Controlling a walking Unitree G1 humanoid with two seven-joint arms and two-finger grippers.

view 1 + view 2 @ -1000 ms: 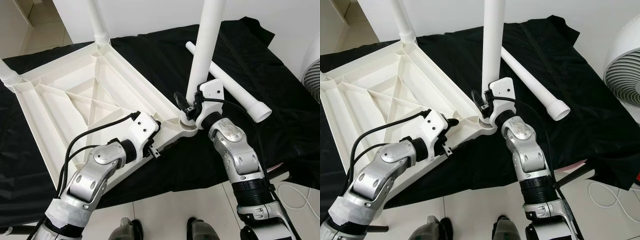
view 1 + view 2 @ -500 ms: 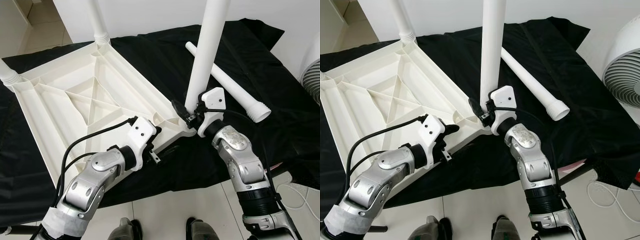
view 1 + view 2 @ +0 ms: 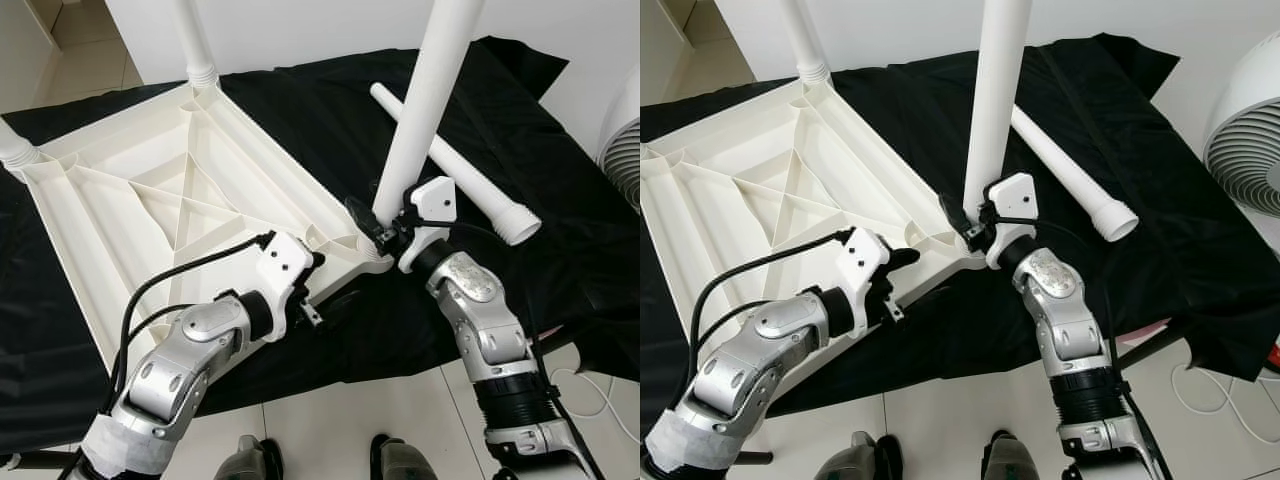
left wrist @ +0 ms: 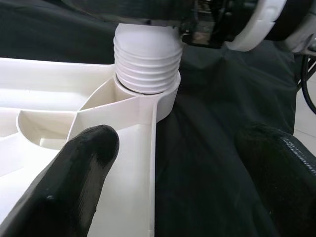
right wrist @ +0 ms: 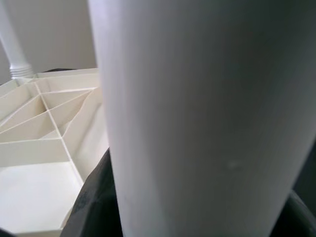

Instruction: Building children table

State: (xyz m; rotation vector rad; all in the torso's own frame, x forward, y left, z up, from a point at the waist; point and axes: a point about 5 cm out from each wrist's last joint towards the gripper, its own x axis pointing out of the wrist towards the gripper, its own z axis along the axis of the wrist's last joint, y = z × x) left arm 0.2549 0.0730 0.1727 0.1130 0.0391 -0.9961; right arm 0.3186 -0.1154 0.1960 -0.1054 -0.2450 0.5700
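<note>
The white plastic table (image 3: 150, 190) lies upside down on a black cloth. My right gripper (image 3: 380, 225) is shut on the base of a white leg (image 3: 430, 110) that stands in the near right corner socket (image 4: 148, 94), leaning to the right. Its threaded end (image 4: 146, 64) sits partly in the socket, with several ridges above the rim. My left gripper (image 3: 325, 292) is open at the table's near rim beside that corner, one finger (image 4: 74, 182) over the inner side and the other (image 4: 281, 173) over the cloth. The leg (image 5: 197, 118) stands very close in the right wrist view.
Two more legs (image 3: 195, 40) (image 3: 12, 148) stand in the far corners. A loose leg (image 3: 470, 180) lies on the cloth (image 3: 560, 130) behind my right arm. A white fan (image 3: 1250, 130) stands at the right. Tiled floor runs along the near edge.
The held leg has tipped from nearly upright to leaning right, with my right gripper still on its base. My left gripper has drawn back slightly along the near rim.
</note>
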